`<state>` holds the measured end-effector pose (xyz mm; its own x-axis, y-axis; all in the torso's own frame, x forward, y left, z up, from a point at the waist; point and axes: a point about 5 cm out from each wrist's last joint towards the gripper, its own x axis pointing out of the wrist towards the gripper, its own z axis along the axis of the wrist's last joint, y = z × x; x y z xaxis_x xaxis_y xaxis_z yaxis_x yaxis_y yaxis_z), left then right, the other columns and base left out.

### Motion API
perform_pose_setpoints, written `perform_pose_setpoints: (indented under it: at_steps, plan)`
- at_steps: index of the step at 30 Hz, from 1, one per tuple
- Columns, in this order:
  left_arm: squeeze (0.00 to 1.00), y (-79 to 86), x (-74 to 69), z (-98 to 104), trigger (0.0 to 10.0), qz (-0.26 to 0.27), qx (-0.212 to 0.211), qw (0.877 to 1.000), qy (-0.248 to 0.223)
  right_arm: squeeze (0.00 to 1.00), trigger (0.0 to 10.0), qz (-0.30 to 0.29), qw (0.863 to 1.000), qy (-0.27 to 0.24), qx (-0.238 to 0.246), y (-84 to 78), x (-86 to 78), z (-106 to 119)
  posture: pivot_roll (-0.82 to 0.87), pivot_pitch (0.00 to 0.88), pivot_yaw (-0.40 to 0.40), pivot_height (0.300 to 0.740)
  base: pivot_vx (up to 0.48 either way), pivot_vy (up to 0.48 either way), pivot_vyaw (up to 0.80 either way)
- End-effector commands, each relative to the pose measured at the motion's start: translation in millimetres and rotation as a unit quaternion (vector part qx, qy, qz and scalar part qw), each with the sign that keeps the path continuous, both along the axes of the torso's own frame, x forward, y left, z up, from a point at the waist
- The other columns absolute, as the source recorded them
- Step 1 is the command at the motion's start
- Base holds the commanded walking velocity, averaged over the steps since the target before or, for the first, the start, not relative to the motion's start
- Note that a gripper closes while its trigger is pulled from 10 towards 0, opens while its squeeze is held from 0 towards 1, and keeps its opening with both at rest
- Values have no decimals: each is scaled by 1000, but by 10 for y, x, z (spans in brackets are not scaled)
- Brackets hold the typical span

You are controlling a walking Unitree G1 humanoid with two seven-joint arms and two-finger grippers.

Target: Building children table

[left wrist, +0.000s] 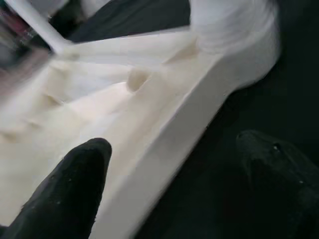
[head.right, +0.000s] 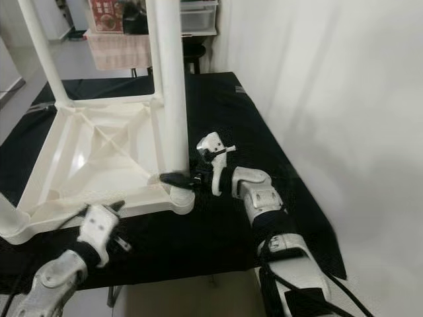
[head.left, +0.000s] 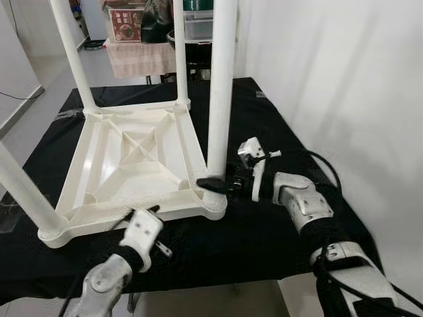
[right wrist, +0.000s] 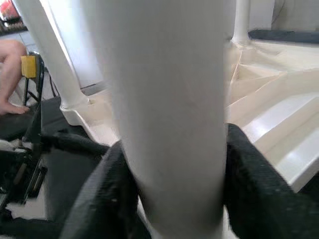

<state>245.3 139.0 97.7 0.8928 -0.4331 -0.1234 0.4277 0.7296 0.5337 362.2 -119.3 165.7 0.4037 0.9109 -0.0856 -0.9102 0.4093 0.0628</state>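
Children table (head.left: 132, 162): inverted on black worktop (head.left: 264, 125), legs up.
Right claw (right wrist: 172, 184): clamped round near-right leg (head.left: 220, 92).
Left claw (left wrist: 169, 174): wide, straddling near rim.

Both eye views look forward and down from the head onto the black-draped tabletop (head.left: 264, 231), sharing the upturned white table (head.left: 132, 158) (slightly offset sideways). The left wrist view skims its rim closely; the right wrist view presses against one leg (right wrist: 169, 114).

Table (head.right: 86, 155): white, upside down on black cloth (head.right: 218, 112).
Right gripper (head.right: 173, 179): fingers against near leg (head.right: 168, 86) base.
Left gripper (head.right: 114, 208): at table's front edge.
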Motion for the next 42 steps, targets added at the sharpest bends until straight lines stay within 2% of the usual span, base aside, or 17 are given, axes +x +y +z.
perform_pose_setpoints:
  at_steps: [1, 10, 11, 12, 13, 14, 15, 16, 22, 23, 24, 25, 26, 27, 35, 36, 42]
  plan:
    - [0, 46, 38, 26, 10000, 36, 127, 990, -56, 0, 0, 17, 1000, 7, 16, 23, -6, -8, 4, 0, -2, 740, 0, 0, 0]
    - [0, -87, -16, 54, 10000, 57, 148, 983, -87, 0, 0, -22, 999, 23, -3, -26, -73, -165, -22, 0, 4, 740, 0, 0, 0]
    - [0, -154, -45, -15, 10000, 41, 170, 982, -73, 0, 0, -242, 969, 39, 8, -31, -17, -277, -24, 0, -3, 740, 0, 0, 0]
    - [0, -154, -45, -15, 10000, 41, 170, 982, -73, 0, 0, -242, 969, 39, 8, -31, -17, -277, -24, 0, -3, 740, 0, 0, 0]
    - [0, -205, -69, -57, 10000, 39, 183, 980, -71, 0, 0, -303, 951, 53, -4, 69, -183, -428, -33, 0, 12, 740, 0, 0, 0]
    - [0, -205, -69, -57, 10000, 39, 183, 980, -71, 0, 0, -303, 951, 53, -4, 69, -183, -428, -33, 0, 12, 740, 0, 0, 0]
    - [0, -250, -85, -75, 10000, 42, 189, 979, -71, 0, 0, -328, 943, 64, -12, 134, -294, -524, -63, 0, 29, 740, 0, 0, 0]
    - [0, -280, -93, -80, 10000, 47, 192, 977, -74, 0, 0, -324, 944, 68, -16, 188, -366, -574, -64, 0, 29, 740, 0, 0, 0]
    - [0, -414, -139, -13, 10000, 15, 200, 976, -84, 0, 0, -311, 949, 51, -28, 137, -271, -523, -37, 0, 18, 740, 0, 0, 0]
    - [0, -428, -149, -44, 10000, 17, 187, 980, -67, 0, 7647, -315, 947, 47, -32, 129, -234, -492, -39, 0, 26, 740, 0, 0, 0]
    - [0, -428, -149, -44, 10000, 17, 187, 980, -67, 0, 7647, -315, 947, 47, -32, 129, -234, -492, -39, 0, 26, 740, 0, 0, 0]
    - [0, -430, -150, -83, 10000, 24, 174, 983, -50, 0, 10000, -307, 950, 44, -36, 144, -213, -464, -43, 0, 27, 740, 0, 0, 0]
    - [0, -430, -150, -83, 10000, 24, 174, 983, -50, 0, 10000, -307, 950, 44, -36, 144, -213, -464, -43, 0, 27, 740, 0, 0, 0]
    - [0, -443, -129, -81, 10000, 25, 180, 982, -53, 1000, 10000, -271, 962, 28, -24, 183, -164, -357, -45, 0, 32, 740, 0, 0, 0]
    - [0, -466, -30, -88, 10000, 29, 198, 978, -58, 1000, 10000, -122, 992, -40, 0, 274, -68, 137, -54, 0, 40, 740, 0, 0, 0]
    - [0, -462, -23, -97, 10000, 33, 202, 977, -56, 0, 10000, -96, 994, -47, -6, 277, -61, 160, -52, 0, 37, 740, 0, 0, 0]
    - [0, -446, -10, -126, 10000, 45, 197, 979, -39, 0, 10000, -13, 996, -60, -59, 241, -87, 95, -36, 0, 22, 740, 0, 0, 0]
